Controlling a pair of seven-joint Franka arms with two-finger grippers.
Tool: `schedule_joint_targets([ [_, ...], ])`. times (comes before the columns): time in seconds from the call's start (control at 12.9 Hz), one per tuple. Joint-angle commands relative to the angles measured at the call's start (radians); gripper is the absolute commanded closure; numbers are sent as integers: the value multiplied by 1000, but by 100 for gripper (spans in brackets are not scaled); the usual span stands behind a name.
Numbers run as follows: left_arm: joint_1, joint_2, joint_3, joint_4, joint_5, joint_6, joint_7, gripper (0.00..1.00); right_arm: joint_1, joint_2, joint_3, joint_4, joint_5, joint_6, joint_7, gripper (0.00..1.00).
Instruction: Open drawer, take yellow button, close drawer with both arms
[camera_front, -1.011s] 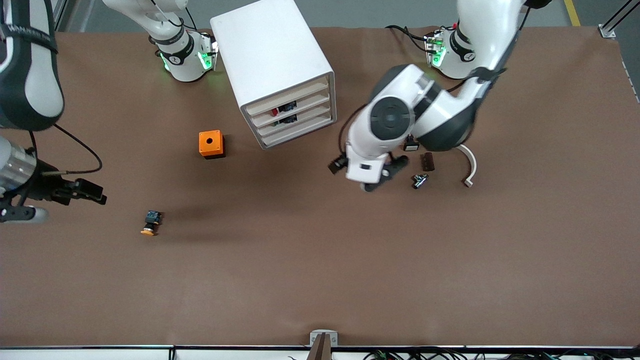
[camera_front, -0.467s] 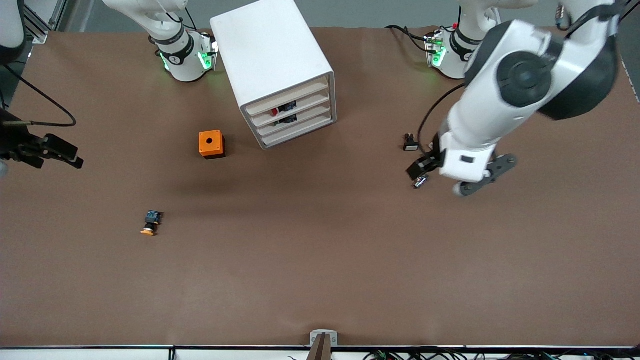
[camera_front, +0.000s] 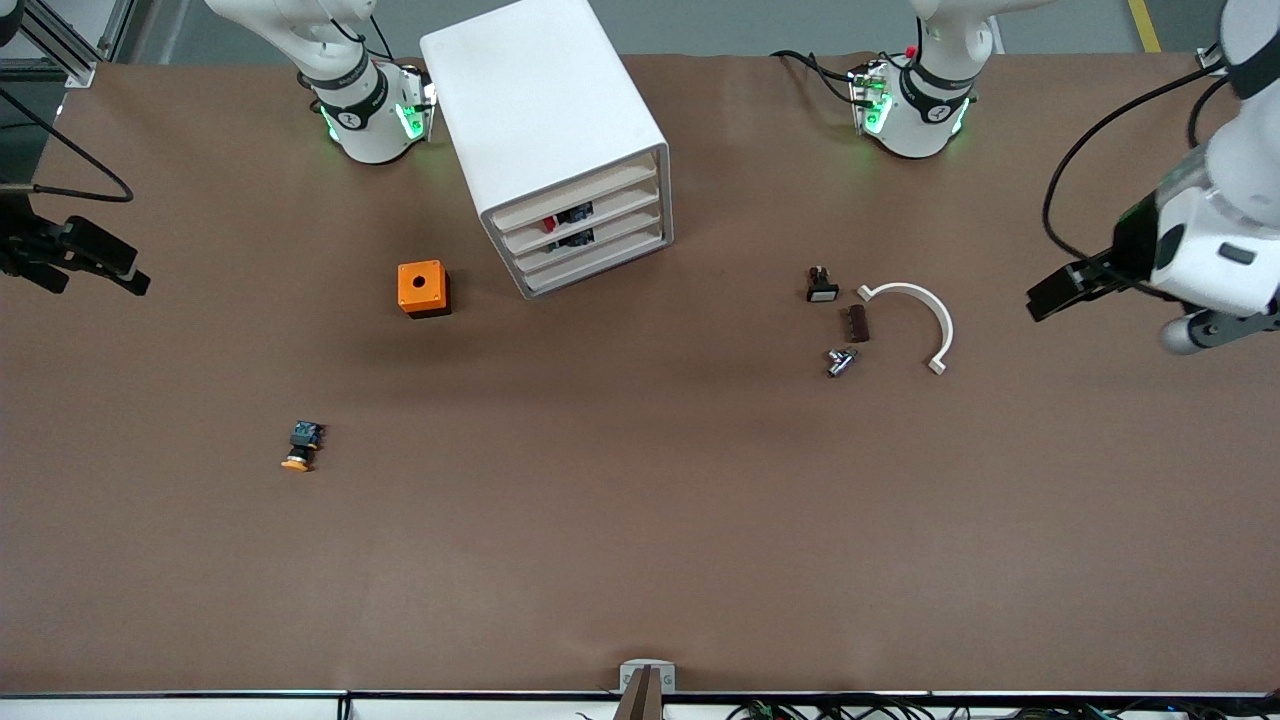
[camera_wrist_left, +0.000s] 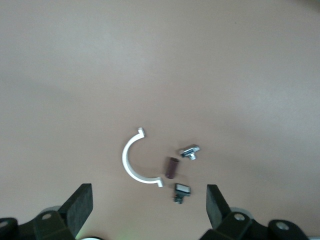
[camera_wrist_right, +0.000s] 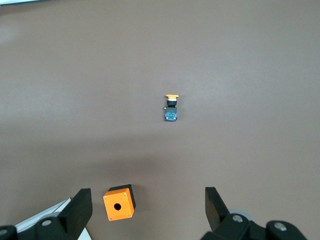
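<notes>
The white cabinet (camera_front: 545, 110) stands between the arm bases, and its top drawer (camera_front: 572, 196) sits flush with the three below it. The button (camera_front: 299, 447), with its orange cap, lies on the brown table nearer the front camera than the orange cube; it also shows in the right wrist view (camera_wrist_right: 171, 108). My right gripper (camera_front: 108, 266) is open and empty, high over the table edge at the right arm's end, with its fingers (camera_wrist_right: 80, 207) wide apart. My left gripper (camera_front: 1060, 290) is open and empty, high over the left arm's end, with its fingers (camera_wrist_left: 216, 204) wide apart.
An orange cube with a hole (camera_front: 423, 288) sits beside the cabinet toward the right arm's end. A white half ring (camera_front: 920, 310), a brown piece (camera_front: 857, 323), a metal part (camera_front: 839, 361) and a small black-and-white button (camera_front: 822, 285) lie toward the left arm's end.
My left arm has swung from beside the cabinet out over its end of the table, uncovering the small parts. My right gripper has drawn back toward the table's edge.
</notes>
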Motion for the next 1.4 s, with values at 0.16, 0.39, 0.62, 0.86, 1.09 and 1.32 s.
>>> schedule_joint_targets([
  [0.16,-66,-118,122,-81,-4,-21,222,0,-18,-30,21,-20,-52,-12,19,0],
  [0.39,-180,-196,283,-162,-56,-21,269,0,-23,-22,18,-15,-49,-6,20,0],
  [0.62,-205,-251,312,-220,-62,-21,272,0,-24,-20,15,-15,-40,-5,17,0],
  [0.86,-216,-305,307,-286,-62,-9,275,0,-26,-20,15,-4,-38,-5,14,0],
  [1.09,-214,-333,288,-329,-64,17,280,0,-27,-20,13,-4,-40,-9,19,1],
  [1.32,-210,-333,288,-333,-73,39,326,0,-26,-20,13,-4,-38,-11,20,1],
])
